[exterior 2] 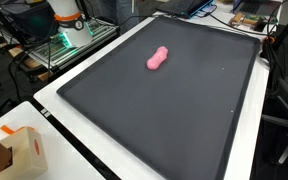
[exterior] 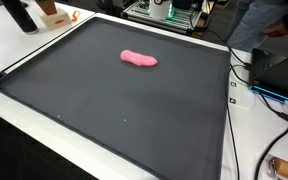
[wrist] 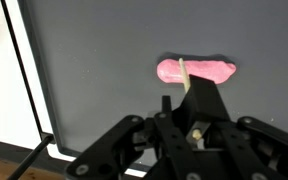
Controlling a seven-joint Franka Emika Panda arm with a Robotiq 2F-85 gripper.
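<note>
A pink, peanut-shaped soft object (exterior: 138, 59) (exterior 2: 158, 59) lies on a large dark mat (exterior: 134, 110) (exterior 2: 174, 115), toward its far side in both exterior views. In the wrist view the pink object (wrist: 216, 71) sits just beyond my gripper (wrist: 186, 80). The black fingers hold a black block with a thin wooden stick between them. The fingertip overlaps the object's lower edge in that view; I cannot tell whether they touch. The gripper does not appear in either exterior view.
The mat rests on a white table (exterior: 24, 105) (wrist: 24, 90). A cardboard box (exterior 2: 19, 150) stands at one corner. The robot base (exterior 2: 66, 20) and green-lit electronics stand beyond the mat. Cables (exterior: 246, 85) run along one side, and a person (exterior: 269, 25) stands nearby.
</note>
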